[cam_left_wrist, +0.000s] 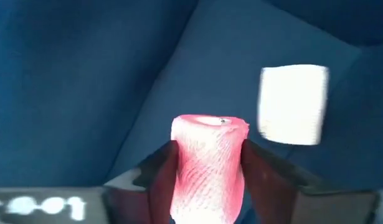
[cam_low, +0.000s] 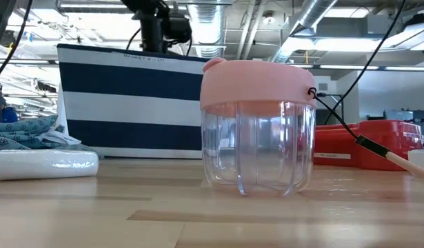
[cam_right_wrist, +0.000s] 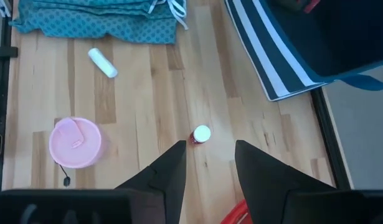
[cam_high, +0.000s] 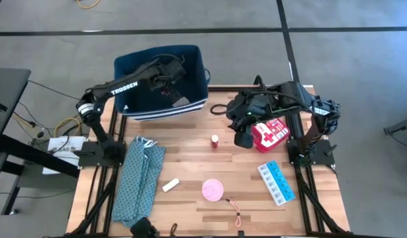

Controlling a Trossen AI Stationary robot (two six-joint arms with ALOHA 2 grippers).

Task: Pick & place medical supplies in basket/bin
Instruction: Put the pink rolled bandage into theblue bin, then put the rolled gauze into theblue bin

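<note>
— How far had it got?

— The left gripper (cam_left_wrist: 207,177) had its jaws clamped on a pink roll (cam_left_wrist: 208,163) of mesh wrap, and it hung inside the navy bin (cam_high: 198,66), so that item was about to be dropped, I'd judge. Just past the roll, on the bin's floor, lay a white piece (cam_left_wrist: 294,104); one supply at least was already in.

— And the other arm?

— The right gripper (cam_right_wrist: 207,158) was spread apart and held nothing. It hovered over the surface (cam_high: 190,165), with the white-capped red vial (cam_right_wrist: 201,134) just ahead of its fingertips, likely the next pick. Beside that gripper, touching or nearly so in the overhead view, lay the red first-aid case (cam_high: 272,133).

— What else was left out?

— Farther off from the right jaws: the blue pill organizer (cam_high: 276,182), the pink-lidded clear cup (cam_high: 213,190) and a small white roll (cam_high: 171,185). The teal cloth (cam_high: 139,178) lay beyond those; not a supply.

— So, early?

— I'd say so: one in, one over the bin, five still out.
</note>
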